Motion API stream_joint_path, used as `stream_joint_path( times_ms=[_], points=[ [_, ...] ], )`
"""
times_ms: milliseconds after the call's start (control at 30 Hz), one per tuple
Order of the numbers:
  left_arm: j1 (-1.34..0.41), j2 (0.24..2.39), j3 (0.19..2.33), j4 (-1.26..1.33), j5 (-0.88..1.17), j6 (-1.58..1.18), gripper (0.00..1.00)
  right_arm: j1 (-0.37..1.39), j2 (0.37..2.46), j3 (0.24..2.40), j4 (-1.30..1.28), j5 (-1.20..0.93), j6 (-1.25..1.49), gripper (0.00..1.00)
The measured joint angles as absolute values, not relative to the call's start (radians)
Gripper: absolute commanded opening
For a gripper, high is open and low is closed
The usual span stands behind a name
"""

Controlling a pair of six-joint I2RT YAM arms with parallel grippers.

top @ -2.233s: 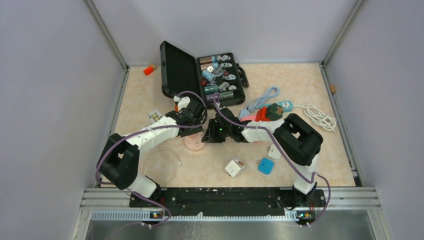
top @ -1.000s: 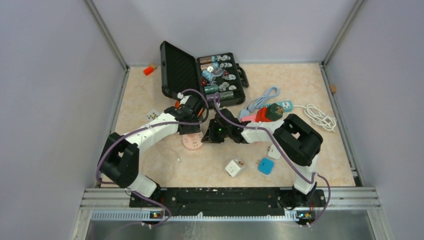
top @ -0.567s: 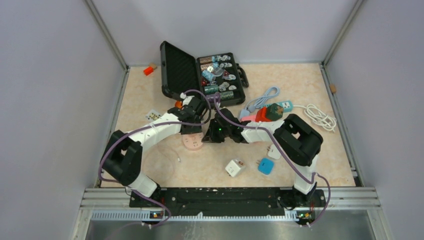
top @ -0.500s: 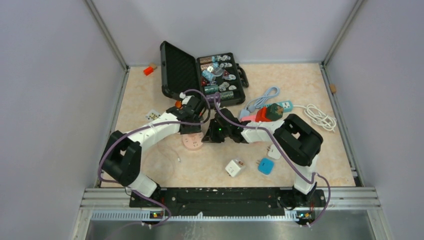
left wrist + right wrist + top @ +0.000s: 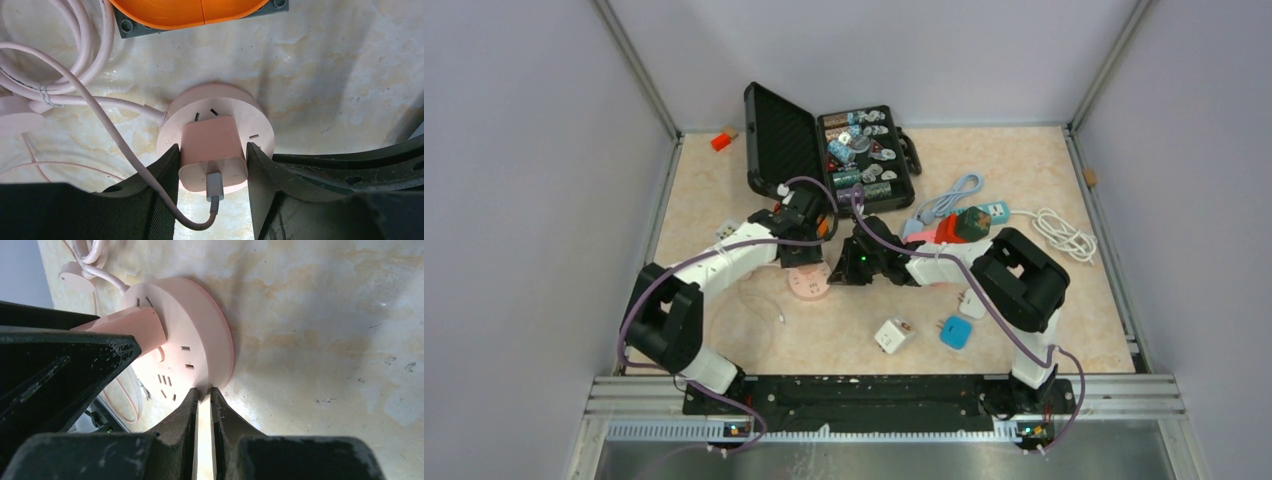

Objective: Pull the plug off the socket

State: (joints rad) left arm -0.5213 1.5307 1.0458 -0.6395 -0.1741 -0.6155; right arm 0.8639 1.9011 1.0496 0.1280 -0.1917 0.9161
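A round pink socket lies flat on the table with a square pink plug seated in it; a pink cable leaves the plug's end. My left gripper is shut on the plug, one black finger pressed against each side. In the right wrist view my right gripper is shut on the near rim of the socket, with the plug standing up on its far side. From above, both grippers meet over the socket: the left gripper from the far left, the right gripper from the right.
An open black case of chips stands just behind the grippers. A coiled pink cable lies to the socket's left. A white cube adapter and a blue adapter lie nearer the front. A white cable coil lies far right.
My left wrist has shifted slightly toward the far left above the socket. The right fingers have closed the last bit onto the socket's rim. The socket stays in place.
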Motion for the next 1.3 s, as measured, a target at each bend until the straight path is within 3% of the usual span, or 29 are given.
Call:
stream_joint_path(
  times_ms=[367, 800, 1300],
  points=[
    [-0.592, 1.586, 1.134, -0.76, -0.284, -0.685, 0.25, 0.868, 1.901, 1.063, 0.1, -0.178, 0.912, 0.08],
    [-0.525, 1.567, 1.134, -0.76, -0.134, -0.552, 0.24, 0.875, 1.901, 1.063, 0.105, -0.178, 0.909, 0.08],
    [-0.617, 1.622, 1.145, -0.763, -0.353, -0.771, 0.22, 0.874, 1.901, 1.068, 0.099, -0.157, 0.909, 0.08]
  ],
)
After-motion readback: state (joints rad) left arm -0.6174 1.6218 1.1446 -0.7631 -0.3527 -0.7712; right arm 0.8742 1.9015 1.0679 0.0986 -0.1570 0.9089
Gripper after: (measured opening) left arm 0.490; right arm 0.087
